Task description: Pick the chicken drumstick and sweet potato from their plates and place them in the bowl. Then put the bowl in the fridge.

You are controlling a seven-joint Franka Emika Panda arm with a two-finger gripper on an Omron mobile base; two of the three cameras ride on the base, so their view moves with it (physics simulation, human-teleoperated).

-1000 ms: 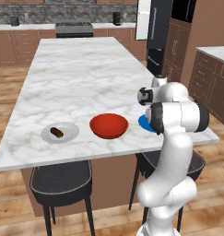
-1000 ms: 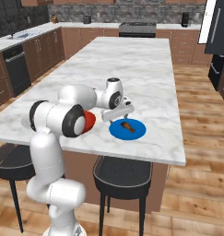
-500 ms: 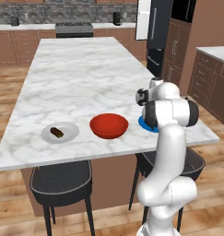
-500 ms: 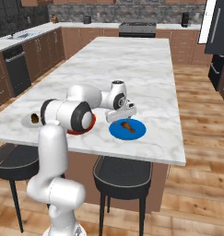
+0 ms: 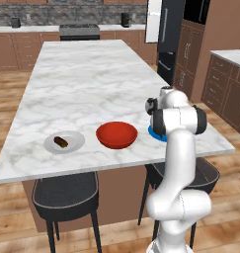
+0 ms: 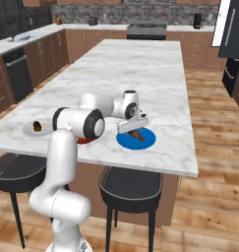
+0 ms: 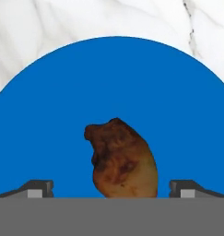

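Drumstick [image 7: 122, 159]: lies on the blue plate [image 7: 62, 106], browned and lumpy, fat end away from the camera in the hand view, rest hidden at the bottom edge.
Gripper [image 6: 133, 124]: poised low over the blue plate, near the right end of the bench [image 5: 87, 84].
Fingers [image 7: 37, 188]: spread wide, one either side of the drumstick, touching nothing, holding nothing.
Handling: probably light, firm enough to pinch, skin likely greasy and rounded, so liable to squirt sideways under a hard squeeze.
Where to grip: best across the thick meaty middle, straddled evenly; narrow bone end a poorer bet.
Bowl [image 5: 116, 134]: red-orange, apparently empty, just left of the blue plate in the left base view.
Pale plate [image 5: 64, 142]: further left, carrying a small dark piece [image 5: 61, 142], presumably the sweet potato.
Fridge [image 5: 167, 34]: black, well beyond the bench's far right corner.
Progress: early, nothing in the bowl yet.
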